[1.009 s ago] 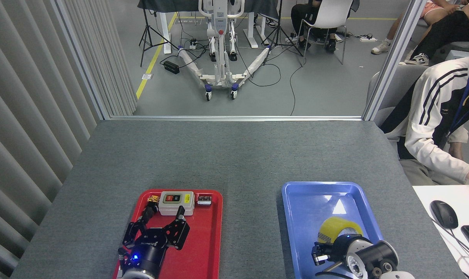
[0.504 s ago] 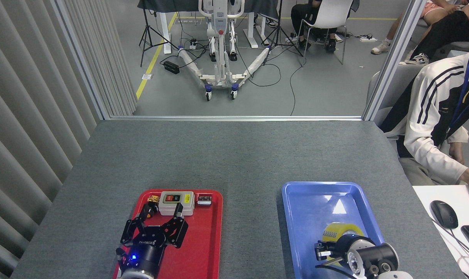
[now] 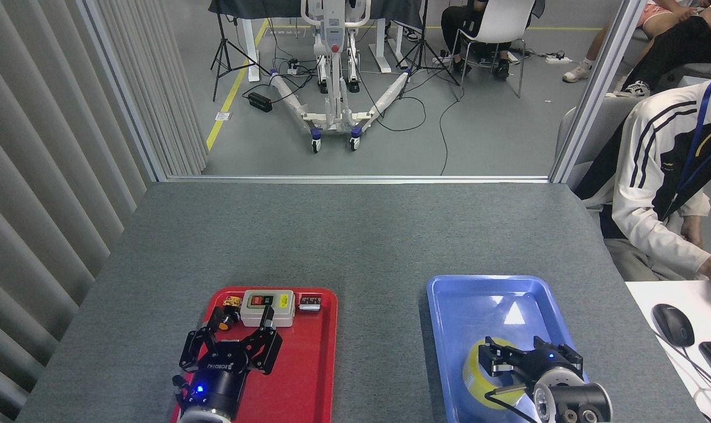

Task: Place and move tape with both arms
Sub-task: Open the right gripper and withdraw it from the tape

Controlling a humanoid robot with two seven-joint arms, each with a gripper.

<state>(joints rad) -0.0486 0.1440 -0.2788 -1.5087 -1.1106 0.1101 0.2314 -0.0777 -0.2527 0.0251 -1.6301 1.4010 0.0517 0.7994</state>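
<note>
The yellow tape (image 3: 474,371) lies in the blue tray (image 3: 449,305), near its front, and is partly covered by my right gripper (image 3: 525,351). That gripper hovers right over the roll with its black fingers (image 3: 491,358) spread apart, so it looks open. I cannot see whether any finger touches the roll. My left gripper (image 3: 238,328) is over the red tray (image 3: 317,364), open, with its fingers spread just short of a white switch box (image 3: 267,307). Nothing is between them.
The red tray also holds a small yellow-black part (image 3: 232,302) and a small dark block (image 3: 310,303). A seated person's sleeve (image 3: 654,223) leans in at the right edge. Beside it a white desk carries a mouse (image 3: 672,324). Bare grey tabletop (image 3: 355,235) lies beyond both trays.
My right gripper has swung round over the tape and spread its fingers. The roll now sits lower and further left in the blue tray. My left gripper has drawn back slightly.
</note>
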